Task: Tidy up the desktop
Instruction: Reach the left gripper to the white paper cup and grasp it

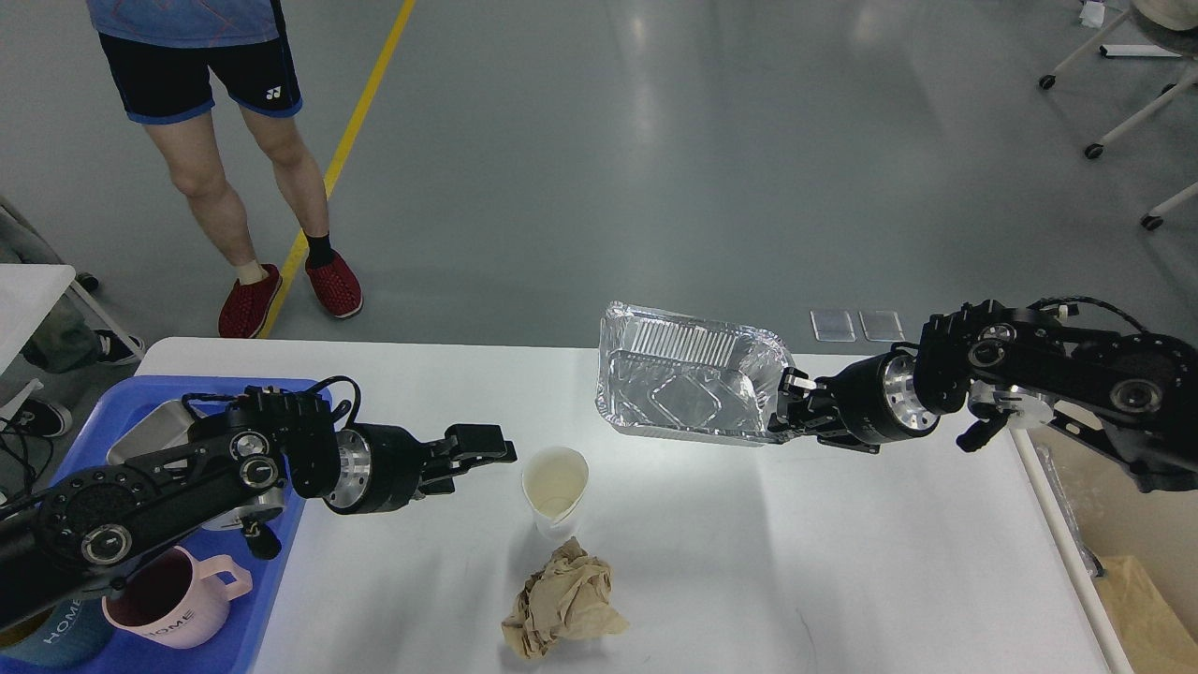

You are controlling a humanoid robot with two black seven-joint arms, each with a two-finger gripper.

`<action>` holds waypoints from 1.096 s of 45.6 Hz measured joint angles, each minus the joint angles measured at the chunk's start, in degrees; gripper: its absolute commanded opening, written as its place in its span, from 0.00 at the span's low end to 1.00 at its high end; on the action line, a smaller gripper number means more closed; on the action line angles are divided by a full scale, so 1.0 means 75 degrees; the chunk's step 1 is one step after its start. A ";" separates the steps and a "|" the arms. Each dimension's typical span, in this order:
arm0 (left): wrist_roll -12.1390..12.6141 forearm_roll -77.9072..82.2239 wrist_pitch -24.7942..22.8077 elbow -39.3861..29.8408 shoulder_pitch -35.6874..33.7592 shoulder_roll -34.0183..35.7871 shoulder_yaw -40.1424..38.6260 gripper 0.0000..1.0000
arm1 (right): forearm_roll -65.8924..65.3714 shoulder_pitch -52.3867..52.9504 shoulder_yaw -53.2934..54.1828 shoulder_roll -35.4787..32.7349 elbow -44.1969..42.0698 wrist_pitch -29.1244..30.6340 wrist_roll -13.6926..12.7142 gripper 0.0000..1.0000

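Note:
The white desktop (pixel 842 562) spans the lower view. My right gripper (pixel 784 404) is shut on the right rim of a shiny foil tray (pixel 688 386) and holds it tilted above the desktop. My left gripper (pixel 479 454) is open and empty, just left of a white paper cup (pixel 555 487) that stands on the desktop. A crumpled brown paper ball (pixel 563 600) lies just in front of the cup.
A blue plastic tray (pixel 271 524) at the left holds a metal box (pixel 159 435), a pink mug (pixel 173 599) and a dark teal mug (pixel 47 637). A beige bin (pixel 1146 608) stands past the right edge. A person (pixel 243 140) stands behind the far left corner.

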 measured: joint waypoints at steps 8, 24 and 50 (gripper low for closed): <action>-0.0025 0.0027 0.0006 0.0595 -0.0010 -0.0464 0.0076 0.94 | 0.0000 -0.0026 0.0013 -0.0031 0.0000 0.0000 0.0000 0.00; -0.0034 0.0088 0.0101 0.1074 0.0016 -0.0972 0.0219 0.86 | 0.0003 -0.0077 0.0024 -0.0075 0.0015 0.0010 0.0000 0.00; -0.0286 0.0220 -0.0027 0.1478 0.0078 -0.1498 0.0474 0.15 | 0.0007 -0.0099 0.0078 -0.0193 0.0039 0.0011 0.0000 0.00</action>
